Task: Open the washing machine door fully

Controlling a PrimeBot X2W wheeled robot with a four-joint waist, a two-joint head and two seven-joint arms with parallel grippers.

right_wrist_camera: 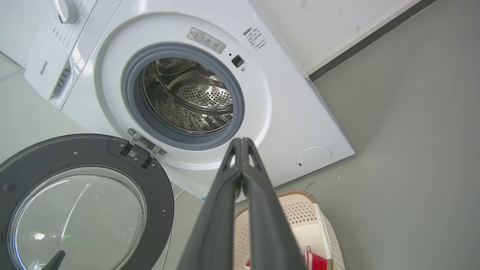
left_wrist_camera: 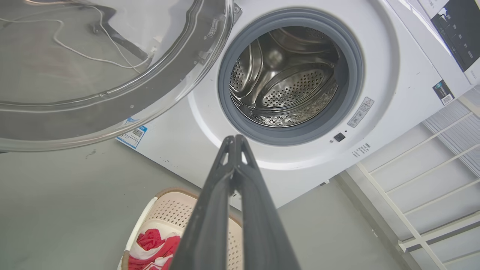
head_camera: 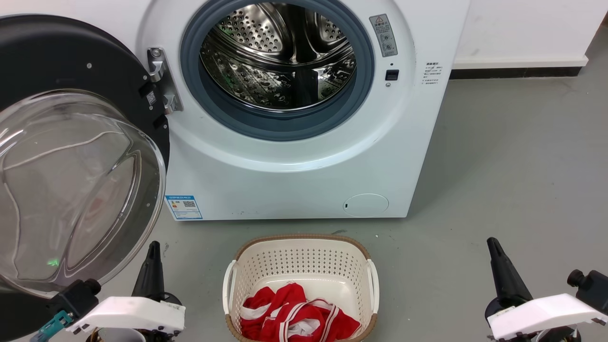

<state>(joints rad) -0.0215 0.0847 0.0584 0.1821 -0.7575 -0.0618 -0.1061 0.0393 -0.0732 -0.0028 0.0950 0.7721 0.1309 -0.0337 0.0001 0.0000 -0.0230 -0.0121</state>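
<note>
Head view, door: the washing machine door (head_camera: 57, 59) stands swung wide on its hinge (head_camera: 159, 78) at the left of the washing machine (head_camera: 294, 171).
Head view, grippers: left gripper (head_camera: 154, 251) low beside the door's glass, right gripper (head_camera: 493, 247) well apart at lower right.
Left wrist view: fingers (left_wrist_camera: 210, 210) pressed together, holding nothing.
Right wrist view: fingers (right_wrist_camera: 217, 217) closed tip to tip, empty, well to the right of the laundry basket (right_wrist_camera: 292, 206).

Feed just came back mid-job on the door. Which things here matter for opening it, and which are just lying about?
For the job:
washing machine door, swung out on its hinge
washing machine
left gripper, fingers shut, near the door
right gripper, fingers shut

Lying about:
laundry basket on the floor
red and white garment inside it
</note>
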